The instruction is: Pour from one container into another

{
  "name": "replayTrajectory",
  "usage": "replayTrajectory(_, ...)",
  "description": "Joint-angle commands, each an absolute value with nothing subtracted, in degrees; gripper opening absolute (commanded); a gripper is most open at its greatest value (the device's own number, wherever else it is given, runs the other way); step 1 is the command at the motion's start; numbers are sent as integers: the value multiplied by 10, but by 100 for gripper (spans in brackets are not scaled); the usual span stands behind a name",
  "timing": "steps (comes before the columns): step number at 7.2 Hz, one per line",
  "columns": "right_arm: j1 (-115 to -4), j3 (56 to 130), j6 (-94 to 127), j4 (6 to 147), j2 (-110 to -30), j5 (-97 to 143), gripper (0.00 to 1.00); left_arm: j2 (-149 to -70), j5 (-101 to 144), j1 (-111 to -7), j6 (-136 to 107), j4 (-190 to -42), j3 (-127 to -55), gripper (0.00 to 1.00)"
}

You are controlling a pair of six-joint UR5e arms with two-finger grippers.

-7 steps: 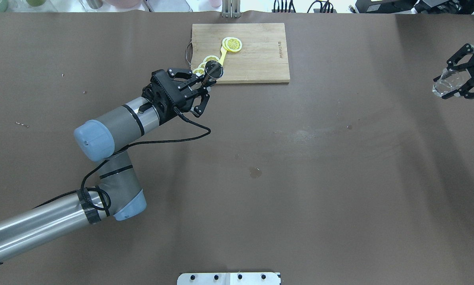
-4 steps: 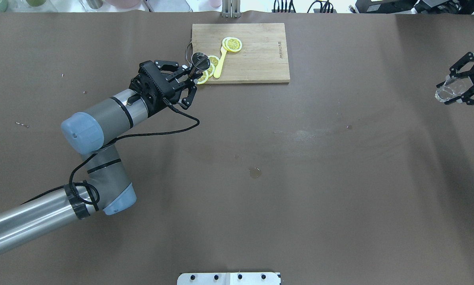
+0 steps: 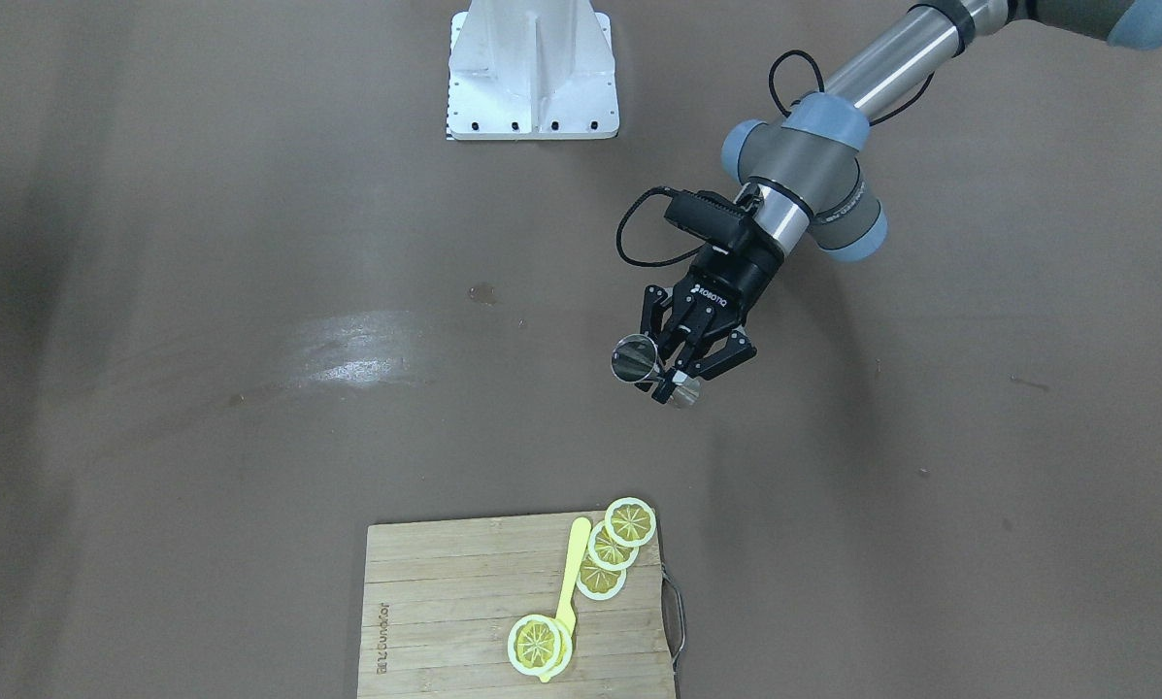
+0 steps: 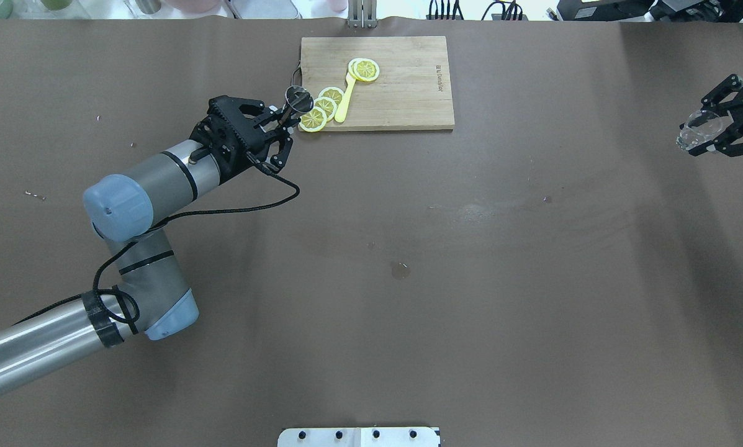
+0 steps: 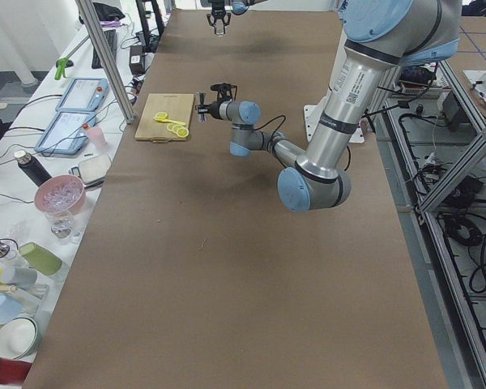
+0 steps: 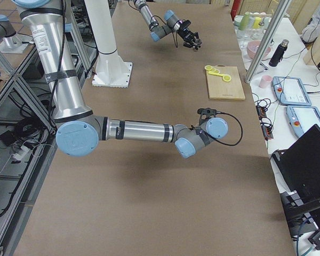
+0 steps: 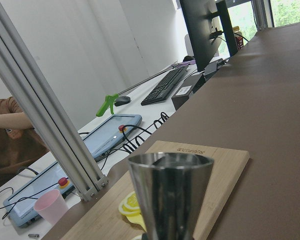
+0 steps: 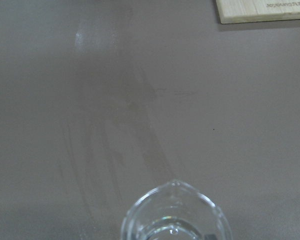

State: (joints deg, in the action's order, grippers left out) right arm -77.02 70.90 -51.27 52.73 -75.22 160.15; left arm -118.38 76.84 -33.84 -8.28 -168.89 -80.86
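Overhead exterior view: left gripper (image 4: 286, 118) pinches the steel jigger (image 4: 298, 98); right gripper (image 4: 705, 127) clamps the glass cup (image 4: 691, 131), well apart on the jigger's right.

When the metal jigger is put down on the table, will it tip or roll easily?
The jigger looks like polished steel: probably stiff and somewhat slippery in the left gripper. Its narrow waist suggests it may tip if nudged; lying on its side, it would likely roll.

One jigger (image 4: 298, 97) and one glass cup (image 4: 697, 129) are showing; one cutting board (image 4: 408, 93) is carrying five lemon slices (image 4: 313, 120) and one yellow spoon (image 4: 345, 99).
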Motion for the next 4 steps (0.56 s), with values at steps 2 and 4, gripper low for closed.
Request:
replayTrajectory(2, -768, 707, -393, 526, -725, 1601, 0, -1139, 755, -336, -83, -1752, -803, 0)
replayTrajectory(4, -767, 707, -385, 519, -724, 1602, 0, -1136, 752, -336, -85, -1796, -802, 0)
